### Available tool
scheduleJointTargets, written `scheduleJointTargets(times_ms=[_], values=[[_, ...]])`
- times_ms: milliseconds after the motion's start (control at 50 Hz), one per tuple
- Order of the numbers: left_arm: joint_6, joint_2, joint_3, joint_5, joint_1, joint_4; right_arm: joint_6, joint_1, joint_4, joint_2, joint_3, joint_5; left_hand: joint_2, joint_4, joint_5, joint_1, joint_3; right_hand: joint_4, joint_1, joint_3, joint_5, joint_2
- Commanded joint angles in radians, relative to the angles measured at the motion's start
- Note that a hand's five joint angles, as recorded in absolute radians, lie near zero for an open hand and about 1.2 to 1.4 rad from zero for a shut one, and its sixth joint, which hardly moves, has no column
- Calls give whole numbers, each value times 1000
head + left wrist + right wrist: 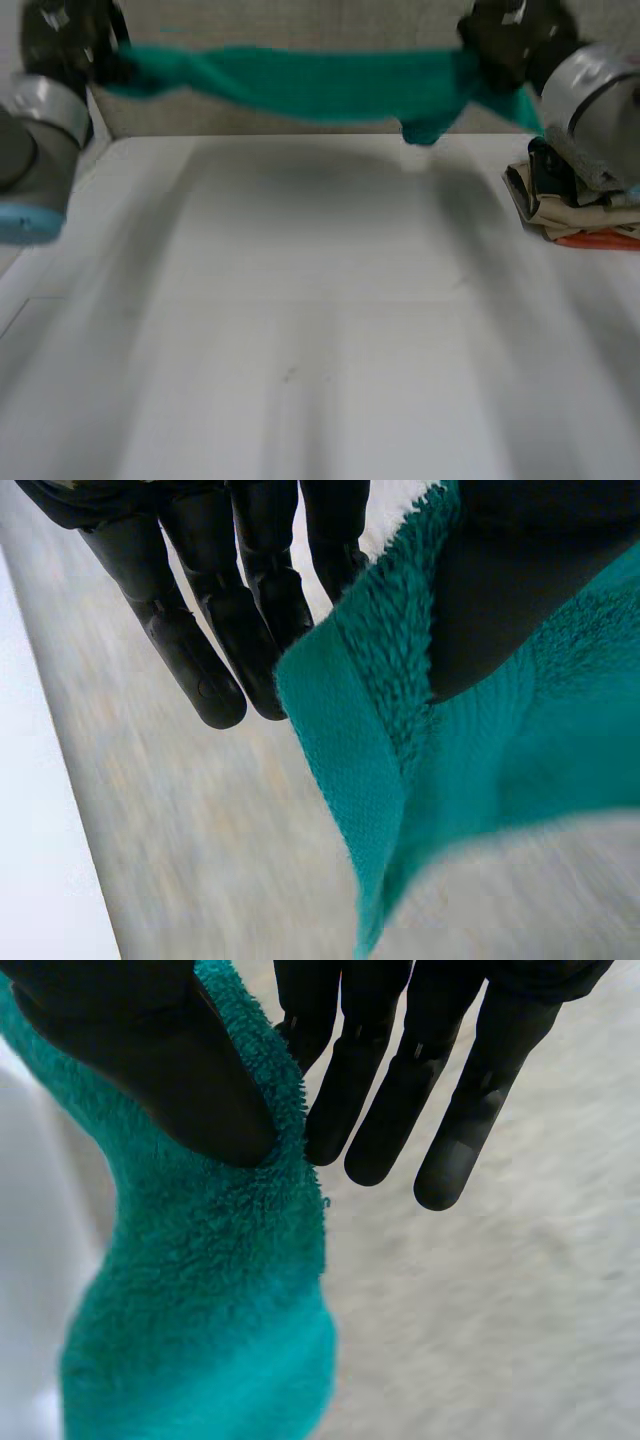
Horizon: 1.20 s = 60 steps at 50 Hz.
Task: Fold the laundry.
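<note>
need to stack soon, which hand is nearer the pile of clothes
Right. The right hand holds the teal towel by one end, near the pile of clothes; the left hand holds the other end, across the table.

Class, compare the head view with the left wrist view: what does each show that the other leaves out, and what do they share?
Head view alone of the two: the right hand at the other end of the teal towel, which hangs stretched between both hands; the white table; a pile of folded laundry. Left wrist view: the thumb pinching the towel's hemmed edge, fingers straight beside it. Both: the left hand and the towel.
</note>
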Motion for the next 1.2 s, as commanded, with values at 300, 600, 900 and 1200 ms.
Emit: scheduleJointTargets(times_ms=[300, 600, 900, 1200], values=[[266, -184, -275, 33, 27, -119, -248, 53, 187, 320, 178, 79, 147, 143, 185, 215, 152, -190, -115, -173, -199, -169], [244, -41, -324, 67, 45, -127, 244, -52, -43, -42, 572, 117, 135, 131, 174, 203, 140, -1019, -944, -1002, -1028, -998], [220, -3, -324, 79, 38, -128, 189, -141, 113, -11, 695, 4, 135, 131, 173, 203, 140, -569, -494, -552, -578, -548], [220, -6, -321, 76, 30, -128, 43, -132, 17, 130, 579, 15, 129, 125, 168, 197, 134, -661, -586, -643, -669, -640]])
